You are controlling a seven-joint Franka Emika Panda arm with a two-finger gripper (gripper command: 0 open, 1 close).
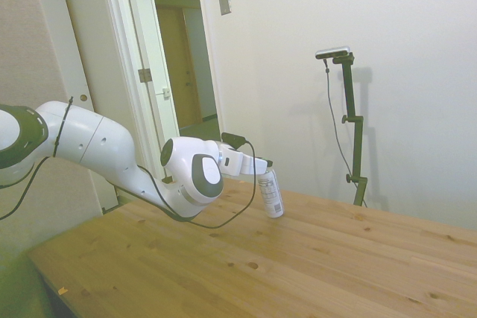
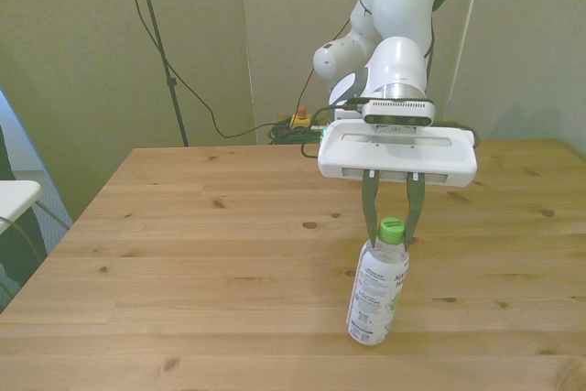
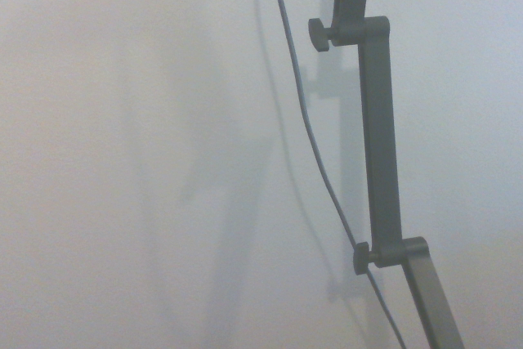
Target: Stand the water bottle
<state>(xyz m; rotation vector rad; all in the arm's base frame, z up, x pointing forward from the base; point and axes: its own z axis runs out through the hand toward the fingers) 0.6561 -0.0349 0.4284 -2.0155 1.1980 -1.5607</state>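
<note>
The water bottle, clear with a green cap and a white printed label, rests its base on the wooden table and leans only slightly. My gripper is shut on its green cap, one finger on each side of the neck. In the side view the water bottle hangs from the gripper with its bottom on the wood, nearly upright. The wrist view shows a white wall with a dark stand and its cable, no bottle.
The table's near edge is out of sight in the front view. A white door frame and open doorway stand behind the arm in the side view. A white object's corner shows at the front view's left.
</note>
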